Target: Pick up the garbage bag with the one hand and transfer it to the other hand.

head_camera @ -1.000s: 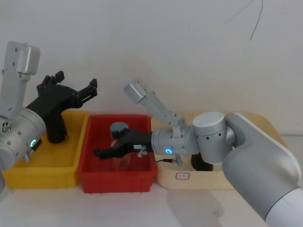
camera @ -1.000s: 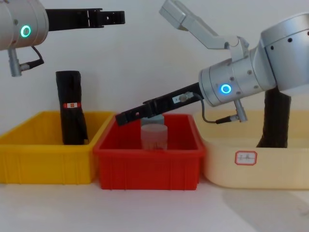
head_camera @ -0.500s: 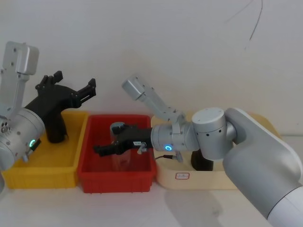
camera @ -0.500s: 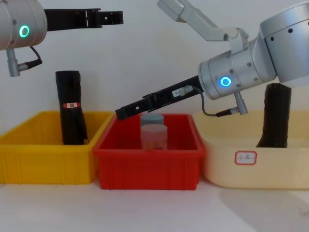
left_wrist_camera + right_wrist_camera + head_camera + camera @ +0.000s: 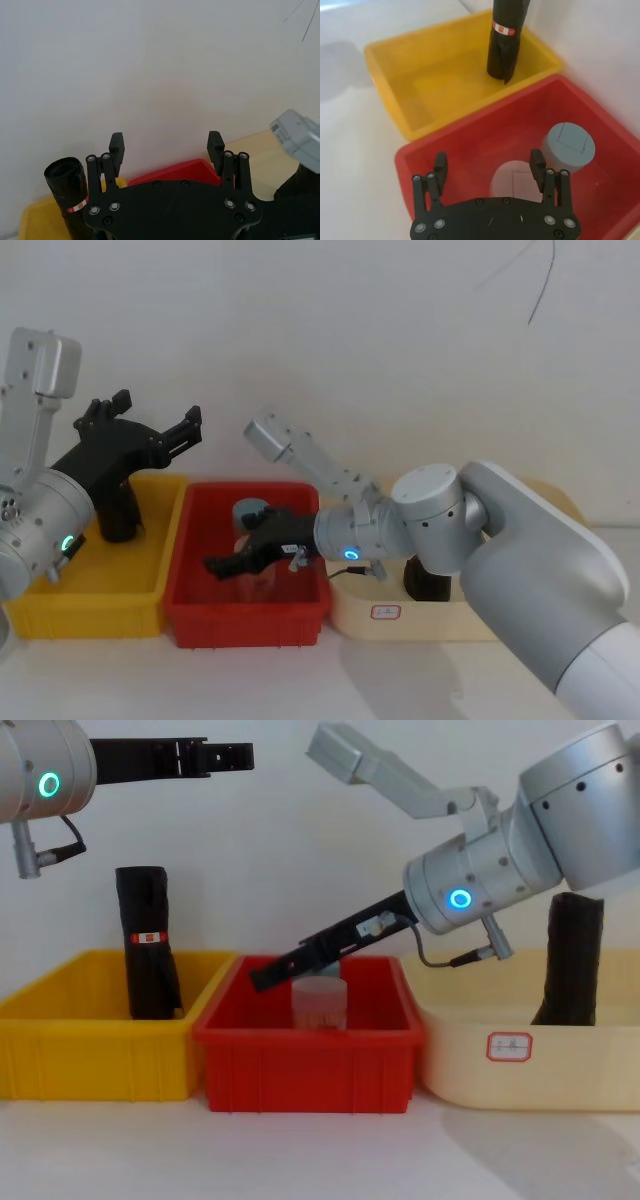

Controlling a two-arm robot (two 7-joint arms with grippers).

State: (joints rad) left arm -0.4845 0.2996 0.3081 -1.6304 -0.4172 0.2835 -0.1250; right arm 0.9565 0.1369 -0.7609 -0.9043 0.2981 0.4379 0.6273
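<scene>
The garbage bag (image 5: 571, 958), a plain black roll, stands upright in the cream tray (image 5: 520, 1065) at the right; in the head view the garbage bag (image 5: 428, 585) is mostly hidden behind my right arm. My right gripper (image 5: 262, 978), on the blue-ring arm, is open and angled down over the red bin (image 5: 300, 1065), far left of the bag. In the right wrist view the right gripper (image 5: 488, 160) hovers empty above a pale jar (image 5: 512, 179). My left gripper (image 5: 160, 412), on the green-ring arm, hangs open and empty high over the yellow bin (image 5: 90, 615).
A black roll with a red-and-white label (image 5: 148, 945) stands in the yellow bin. The red bin holds a grey-lidded jar (image 5: 568, 141) beside the pale jar (image 5: 319, 1003). The three containers sit side by side against a white wall.
My right gripper has tilted lower toward the red bin, and its arm has shifted slightly left. The left arm has not moved.
</scene>
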